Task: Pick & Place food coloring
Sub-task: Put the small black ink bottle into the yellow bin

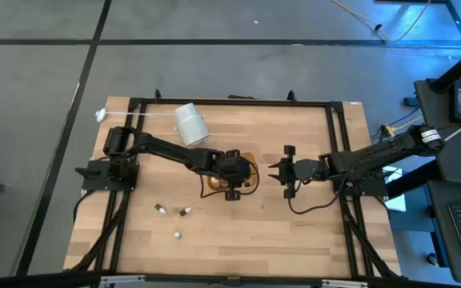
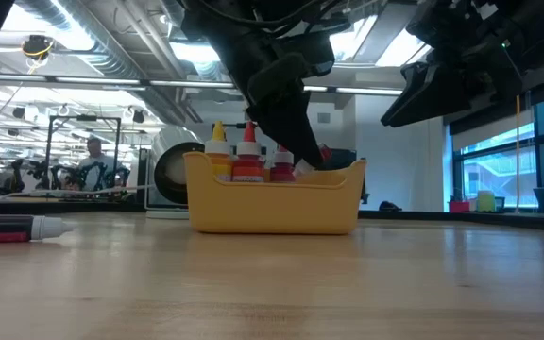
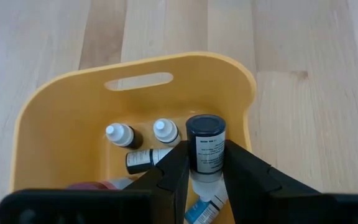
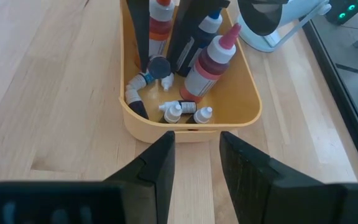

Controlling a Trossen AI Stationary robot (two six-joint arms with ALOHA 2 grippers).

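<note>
Left hand [image 3: 205, 180] apparently clamps bottle [image 3: 205, 144] over tray [image 3: 55, 106].

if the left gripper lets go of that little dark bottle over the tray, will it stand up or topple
Probably topple: the bottle is held cap-down in the left gripper, and other bottles lie beneath it in the tray. Being round, it may roll. It looks small and light, so breakage seems unlikely.

The left gripper [image 3: 205, 177] leaves the lower end of the dark bottle [image 3: 205, 144] visible between its fingers. Beneath it, a blue-labelled bottle [image 3: 202, 210] is cut off by the picture's edge. Loose bottles [image 1: 172, 213] on the table are too small to identify.
</note>
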